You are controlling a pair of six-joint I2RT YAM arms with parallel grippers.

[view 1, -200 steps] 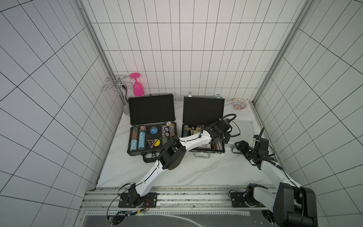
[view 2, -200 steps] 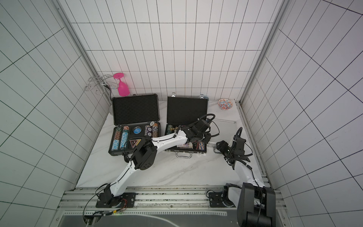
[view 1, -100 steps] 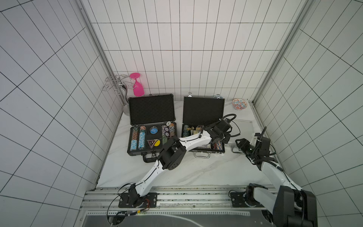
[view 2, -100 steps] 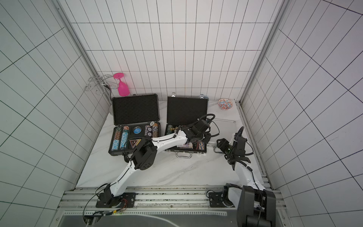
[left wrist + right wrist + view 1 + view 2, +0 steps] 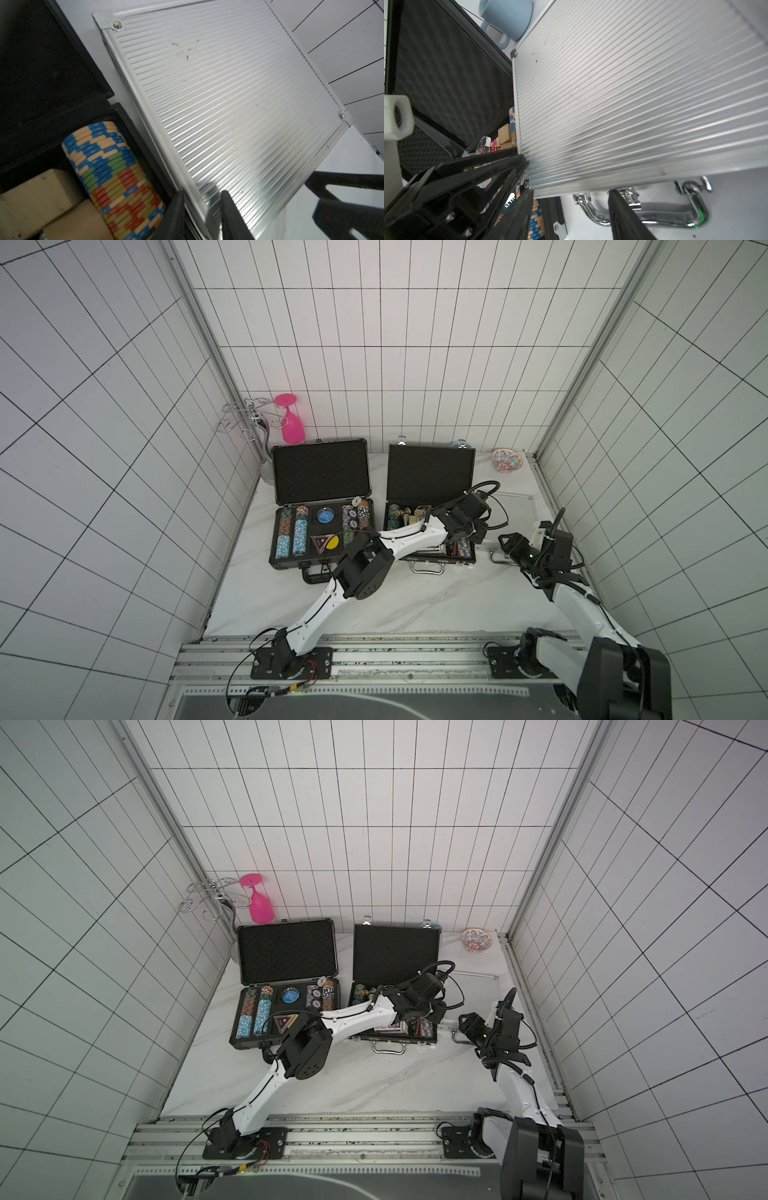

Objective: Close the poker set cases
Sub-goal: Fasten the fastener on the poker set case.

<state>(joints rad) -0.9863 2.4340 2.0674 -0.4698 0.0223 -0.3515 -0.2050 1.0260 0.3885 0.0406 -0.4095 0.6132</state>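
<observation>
The large dark-grey case [image 5: 322,479] and the medium black case [image 5: 430,477] stand open, with chips in their trays. The small silver case [image 5: 478,990] lies low at the right, its ribbed lid [image 5: 228,93] filling both wrist views. My left gripper [image 5: 202,192] straddles the lid's side edge near the front corner and is shut on it. One of its fingers [image 5: 176,207] sits between the silver and black cases. My right gripper [image 5: 571,192] is open at the silver case's front edge, over the chrome handle [image 5: 643,220], holding nothing.
A pink glass [image 5: 291,425] hangs on a wire rack at the back left. A patterned bowl [image 5: 506,459] sits in the back right corner. A pale blue mug [image 5: 506,18] stands behind the cases. Tiled walls close in on three sides.
My right gripper has edged slightly toward the silver case's front. The left arm has barely moved.
</observation>
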